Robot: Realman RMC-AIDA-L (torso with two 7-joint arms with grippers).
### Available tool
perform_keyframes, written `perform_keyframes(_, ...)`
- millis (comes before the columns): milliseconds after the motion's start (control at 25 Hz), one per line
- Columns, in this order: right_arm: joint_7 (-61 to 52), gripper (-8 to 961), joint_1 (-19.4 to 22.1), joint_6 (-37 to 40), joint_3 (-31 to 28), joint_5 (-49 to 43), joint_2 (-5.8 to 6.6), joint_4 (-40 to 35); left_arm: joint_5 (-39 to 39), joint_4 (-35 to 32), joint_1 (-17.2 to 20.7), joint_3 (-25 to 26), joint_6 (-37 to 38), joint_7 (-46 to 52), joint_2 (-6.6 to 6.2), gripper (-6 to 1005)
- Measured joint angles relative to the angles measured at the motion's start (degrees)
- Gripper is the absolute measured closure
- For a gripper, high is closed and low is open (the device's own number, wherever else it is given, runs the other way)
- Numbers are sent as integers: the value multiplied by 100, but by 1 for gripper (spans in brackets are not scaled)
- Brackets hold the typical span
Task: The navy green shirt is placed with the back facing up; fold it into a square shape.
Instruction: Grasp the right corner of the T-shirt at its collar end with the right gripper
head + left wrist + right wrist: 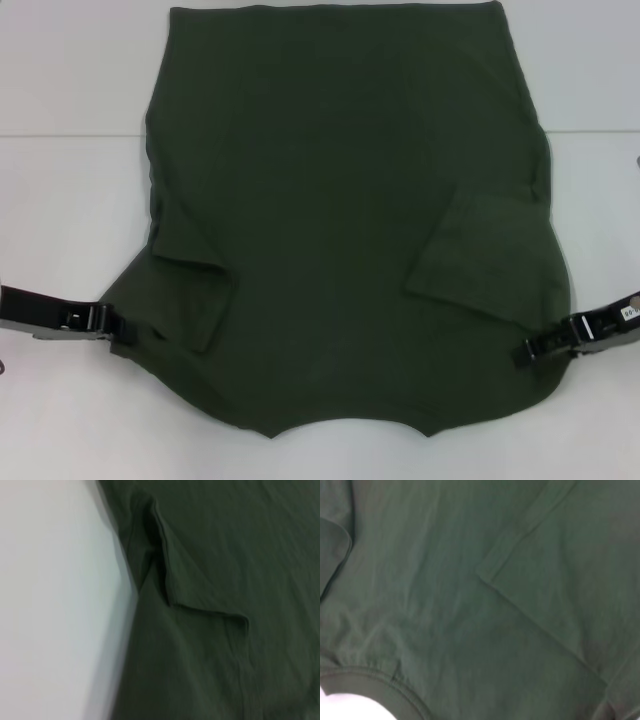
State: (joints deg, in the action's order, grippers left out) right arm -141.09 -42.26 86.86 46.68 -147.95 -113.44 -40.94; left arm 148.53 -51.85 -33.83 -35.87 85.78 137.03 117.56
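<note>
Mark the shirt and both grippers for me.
navy green shirt (pixel 340 200), head view, middle of its plain back.
left gripper (pixel 128 328), head view, tip at the shirt's left edge.
right gripper (pixel 535 350), head view, tip at the shirt's right edge.

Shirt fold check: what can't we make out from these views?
- Left gripper and right gripper, head view: fingers meet the navy green shirt's edges; grip unclear.
- Shirt's far hem, head view: cut off by the top edge.
- Wrist views: only cloth, no fingers shown.
</note>
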Motion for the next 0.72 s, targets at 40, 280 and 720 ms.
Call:
perform_keyframes(40,25,75,27,-8,-12,26,-22,-92,-7,0,0,32,0,1,-3,985)
perform_keyframes(280,86,175,126,18,16,-7,-135,-421,-54,12,0,127,48,-22,-6,985)
perform_keyframes(720,71,619,104,-14,62,-21,-120,-380,-62,4,9,124,62,-43,-5,985)
